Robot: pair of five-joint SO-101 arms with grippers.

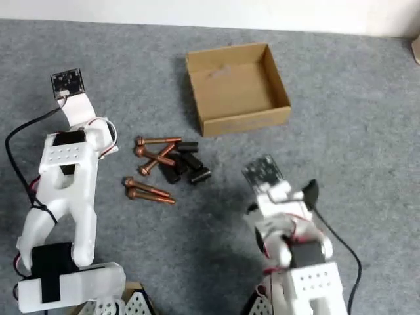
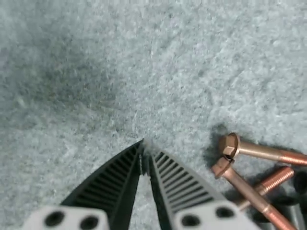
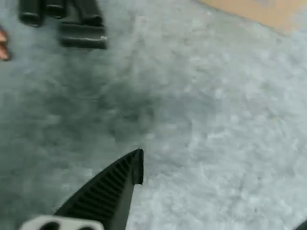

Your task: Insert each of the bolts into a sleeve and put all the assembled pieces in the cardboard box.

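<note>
Bolts (image 1: 159, 140) and black sleeves (image 1: 190, 161) lie loose on carpet (image 1: 348, 98), near cardboard box (image 1: 246, 122). We see left gripper (image 2: 145, 152) clenched, empty, beside bolt heads; right gripper (image 3: 220, 194) spread apart, near sleeves.

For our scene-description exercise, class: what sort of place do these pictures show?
Probably a robotics practice bench: a left arm and right arm at a grey felt-covered table, with loose copper bolts, black sleeves and an open cardboard box laid out.
</note>
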